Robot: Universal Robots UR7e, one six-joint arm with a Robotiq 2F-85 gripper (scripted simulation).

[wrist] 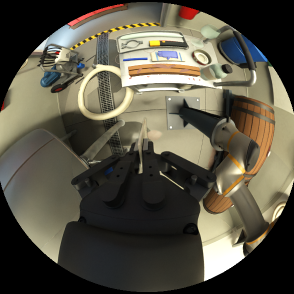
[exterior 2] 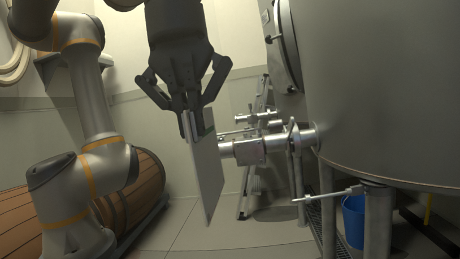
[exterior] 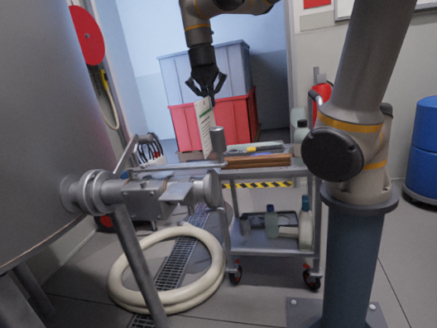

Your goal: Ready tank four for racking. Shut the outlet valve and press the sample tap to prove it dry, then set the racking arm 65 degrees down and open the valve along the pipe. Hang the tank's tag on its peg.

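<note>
The tank's tag (exterior 2: 207, 167), a flat white card with a green stripe, hangs in the air just off the free end of the outlet pipe (exterior 2: 254, 146) that sticks out from the steel tank (exterior 2: 379, 87). I hold the tag by its top edge in my closed gripper (exterior 2: 190, 124), seen edge-on by the wrist camera (wrist: 143, 137). From the side camera the tag (exterior: 205, 126) hangs below my fingers (exterior: 205, 94), above the valve block (exterior: 145, 196) and its long lever (exterior: 174, 166). A leg of the tank slants down below the pipe. I see no peg.
The pipe's end cap (exterior: 212, 188) and an upright grey cylinder (exterior: 217, 141) stand right under the tag. A wheeled cart (exterior: 269, 198) with tools and bottles stands behind, a coiled hose (exterior: 165, 265) lies on the floor drain. My arm's pedestal (exterior: 351, 232) and a barrel (exterior 2: 141, 190) stand nearby.
</note>
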